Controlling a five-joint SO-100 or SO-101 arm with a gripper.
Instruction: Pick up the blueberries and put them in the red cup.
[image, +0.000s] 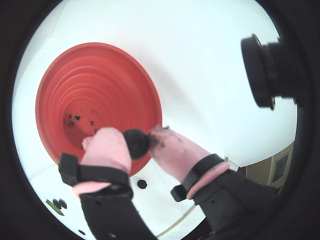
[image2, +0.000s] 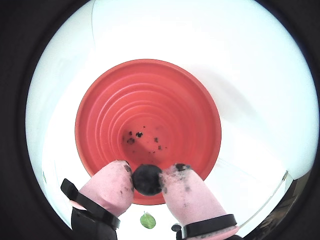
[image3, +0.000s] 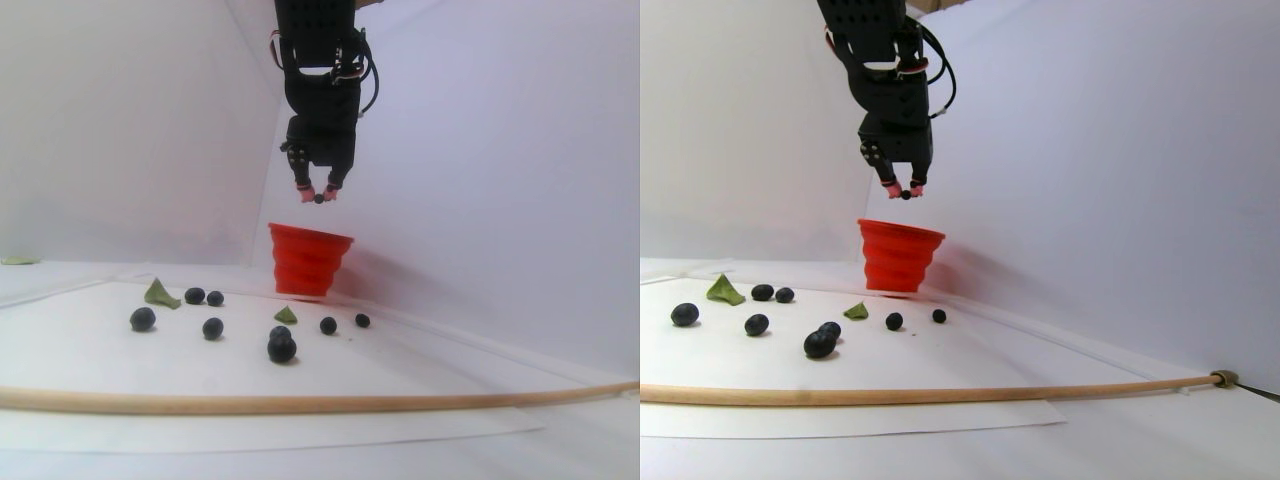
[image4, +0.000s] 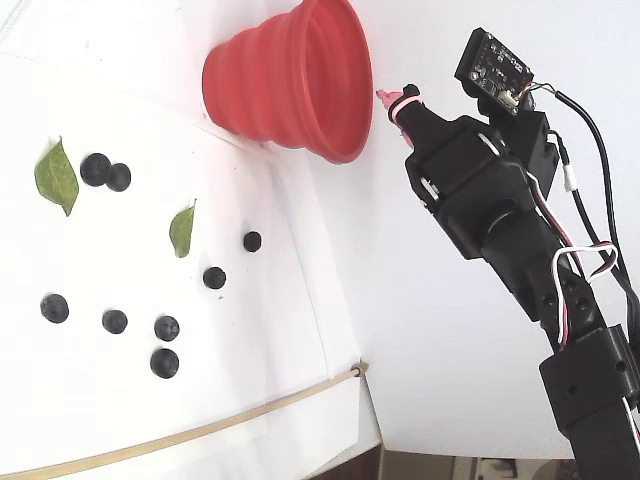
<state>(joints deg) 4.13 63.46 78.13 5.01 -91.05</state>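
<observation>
Now: transport step, near release. Gripper (image2: 147, 179) pinching one blueberry (image2: 147, 179) between pink fingertips (image2: 114, 182), held above red cup (image2: 147, 131), over near edge of its mouth in both wrist views. Stereo pair view: berry hangs clear above rim, not touching. Cup interior shows only dark specks, no whole berry seen. Remaining blueberries (image4: 165, 328) lie scattered on white table (image4: 120, 400) near two green leaves (image4: 182, 230), well apart from cup. Next move likely: nudge toward cup centre, then spread fingers to drop berry. Risk: berry clips rim if released here.
</observation>
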